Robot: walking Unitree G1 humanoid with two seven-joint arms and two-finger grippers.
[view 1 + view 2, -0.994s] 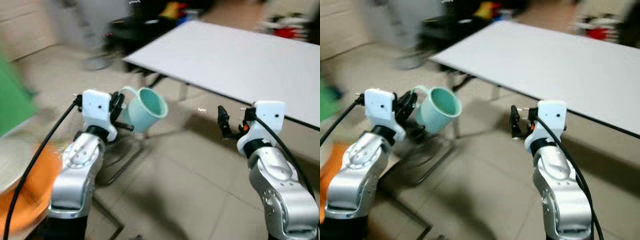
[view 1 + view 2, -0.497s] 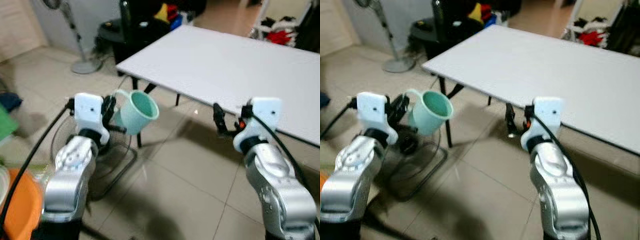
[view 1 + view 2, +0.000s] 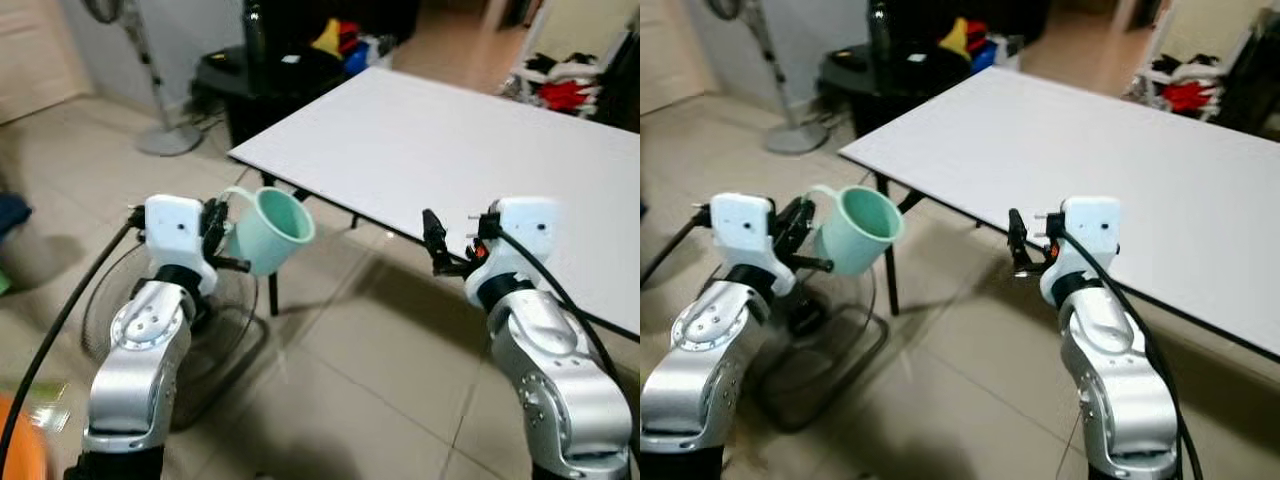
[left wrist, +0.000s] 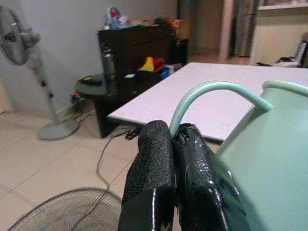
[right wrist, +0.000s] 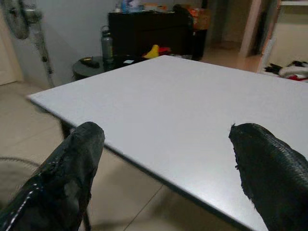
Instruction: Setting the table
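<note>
Fans: a standing fan [image 3: 150,60] is rising by the far wall; a floor fan [image 3: 225,330] is lying below the left arm.
Table: white table [image 3: 480,150] is spanning ahead, a dark cabinet [image 4: 139,48] behind it.
Left gripper [image 4: 166,159]: fingers are pinching the handle of a mint mug [image 3: 272,228], held in the air short of the table's corner.
Right gripper [image 5: 168,163]: fingers are spreading wide, holding nothing, near the table edge.

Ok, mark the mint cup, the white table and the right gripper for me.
mint cup [image 3: 268,235], left eye view, on its outer wall.
white table [image 3: 1110,150], right eye view, on the bare top.
right gripper [image 5: 166,168], right wrist view, midway between its fingertips.
</note>
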